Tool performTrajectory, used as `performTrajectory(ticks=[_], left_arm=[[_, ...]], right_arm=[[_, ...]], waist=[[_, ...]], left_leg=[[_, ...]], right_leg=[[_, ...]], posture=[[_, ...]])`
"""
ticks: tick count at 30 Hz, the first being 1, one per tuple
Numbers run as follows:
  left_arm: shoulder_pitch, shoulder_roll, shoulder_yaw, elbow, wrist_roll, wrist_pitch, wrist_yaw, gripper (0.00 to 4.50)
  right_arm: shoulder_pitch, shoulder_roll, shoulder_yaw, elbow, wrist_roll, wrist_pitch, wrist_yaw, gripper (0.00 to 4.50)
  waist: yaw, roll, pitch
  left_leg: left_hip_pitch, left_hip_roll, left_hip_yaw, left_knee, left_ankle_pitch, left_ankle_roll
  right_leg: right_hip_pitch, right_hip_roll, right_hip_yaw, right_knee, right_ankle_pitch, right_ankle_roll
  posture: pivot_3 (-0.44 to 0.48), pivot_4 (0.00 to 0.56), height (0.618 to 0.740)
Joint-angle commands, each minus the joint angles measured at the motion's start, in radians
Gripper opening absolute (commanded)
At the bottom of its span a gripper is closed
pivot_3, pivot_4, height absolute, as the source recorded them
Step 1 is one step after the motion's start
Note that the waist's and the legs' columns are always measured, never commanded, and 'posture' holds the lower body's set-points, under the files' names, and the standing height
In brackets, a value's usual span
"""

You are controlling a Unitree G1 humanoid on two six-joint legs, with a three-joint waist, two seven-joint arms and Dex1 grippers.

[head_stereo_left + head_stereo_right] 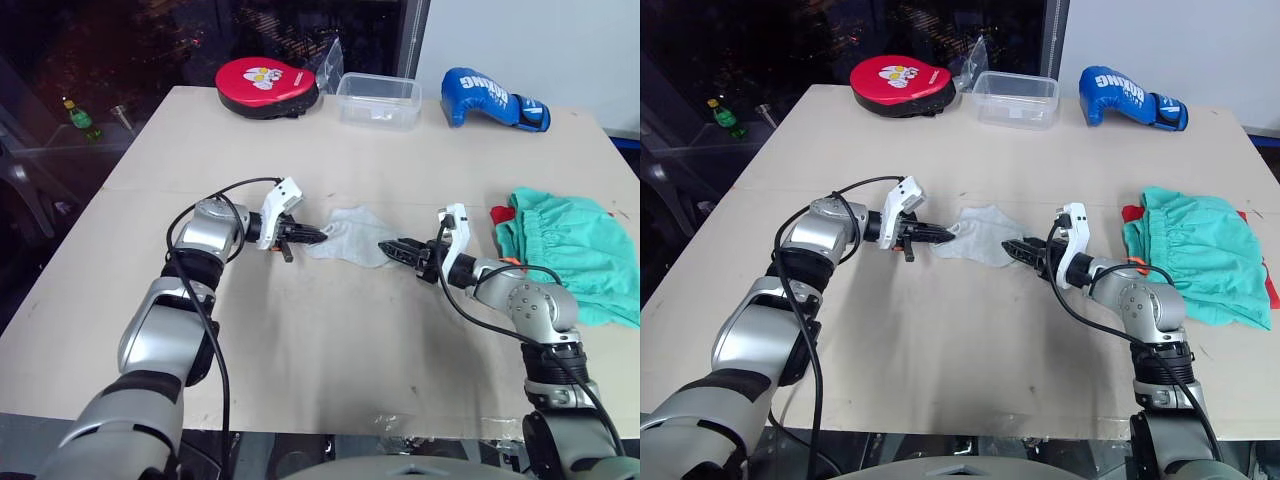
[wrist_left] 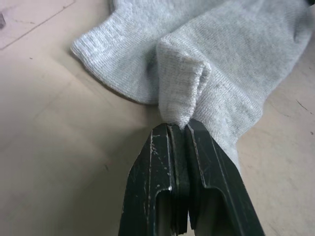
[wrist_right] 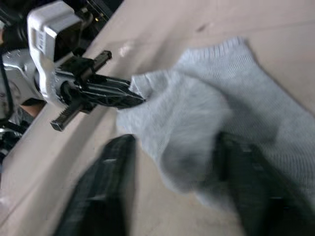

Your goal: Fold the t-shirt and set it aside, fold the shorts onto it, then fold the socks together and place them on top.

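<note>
There, "BOXING" on blue glove [image 1: 494, 101]

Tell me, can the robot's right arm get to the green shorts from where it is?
Probably yes. The shorts lie on the table right beside that arm's elbow, with nothing lying between. But the right gripper is open around the socks now, so it would first need to swing back.
</note>
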Motion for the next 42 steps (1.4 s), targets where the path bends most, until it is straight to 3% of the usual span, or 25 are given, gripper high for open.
performTrajectory(ticks=[1,2,3,10,14,21,27,34,42], left_arm=[[-0.047,0.004,0.051,-0.005,-0.024,-0.065,-0.03,0.0],[-0.064,0.008,0.062,-0.003,-0.033,-0.07,-0.05,0.0],[-0.085,0.01,0.071,0.006,-0.037,-0.074,-0.06,0.0],[-0.243,-0.04,0.072,0.174,0.013,-0.133,-0.054,0.0],[-0.277,-0.065,0.026,0.278,0.074,-0.181,-0.129,0.0],[-0.342,-0.113,0.028,0.4,0.138,-0.202,-0.114,0.0],[-0.367,-0.14,0.054,0.436,0.152,-0.196,-0.105,0.0],[-0.388,-0.133,0.103,0.45,0.138,-0.141,-0.22,0.0],[-0.382,-0.124,0.095,0.459,0.188,-0.138,-0.159,0.0]], right_arm=[[0.013,-0.003,-0.053,-0.067,0.036,0.016,-0.023,0.54],[0.017,-0.001,-0.068,-0.079,0.044,0.026,-0.043,0.11],[0.021,-0.003,-0.079,-0.093,0.05,0.038,-0.057,0.01],[0.037,-0.008,-0.101,-0.17,0.065,0.11,-0.132,0.01],[0.041,0.006,-0.083,-0.189,0.067,0.158,-0.177,0.01],[0.073,0.021,-0.124,-0.245,0.102,0.208,-0.225,0.01],[0.097,0.006,-0.149,-0.282,0.142,0.242,-0.227,0.01],[0.132,-0.033,-0.186,-0.322,0.264,0.277,-0.175,0.01],[0.142,-0.076,-0.164,-0.271,0.22,0.246,-0.195,0.01]], waist=[[0.001,0.0,0.0],[0.001,0.0,0.0],[0.001,0.0,0.0],[0.001,0.0,0.0],[-0.004,0.0,0.0],[0.002,0.0,0.0],[0.0,0.0,0.0],[-0.001,0.0,0.0],[-0.001,0.0,0.0]], left_leg=[[0.0,0.0,0.0,0.0,0.0,0.0],[0.0,0.0,0.0,0.0,0.0,0.0],[0.0,0.0,0.0,0.0,0.0,0.0],[0.0,-0.002,0.0,0.0,0.0,0.0],[0.0,-0.002,0.001,-0.001,0.0,0.0],[-0.001,-0.002,0.001,-0.002,0.0,0.0],[-0.001,-0.002,0.0,-0.002,0.0,0.0],[-0.001,-0.002,0.0,-0.002,0.0,0.0],[-0.001,-0.001,0.0,-0.002,-0.002,0.004]], right_leg=[[0.0,0.0,0.0,0.0,0.0,0.0],[0.0,0.0,0.0,0.0,0.0,0.0],[0.0,0.0,0.0,0.0,0.0,0.0],[0.0,0.0,0.0,0.0,0.0,0.0],[0.0,0.0,0.0,0.0,0.0,0.0],[-0.002,0.0,0.0,0.0,0.0,0.0],[-0.002,-0.001,0.0,-0.001,0.0,0.0],[-0.002,0.0,0.0,0.0,0.0,0.0],[-0.002,0.0,0.0,0.0,0.0,0.0]], posture=[[0.0,0.15,0.74],[0.0,0.15,0.74],[0.0,0.15,0.74],[0.0,0.15,0.74],[0.0,0.15,0.74],[0.0,0.15,0.74],[0.0,0.15,0.74],[0.0,0.15,0.74],[0.0,0.15,0.74]])
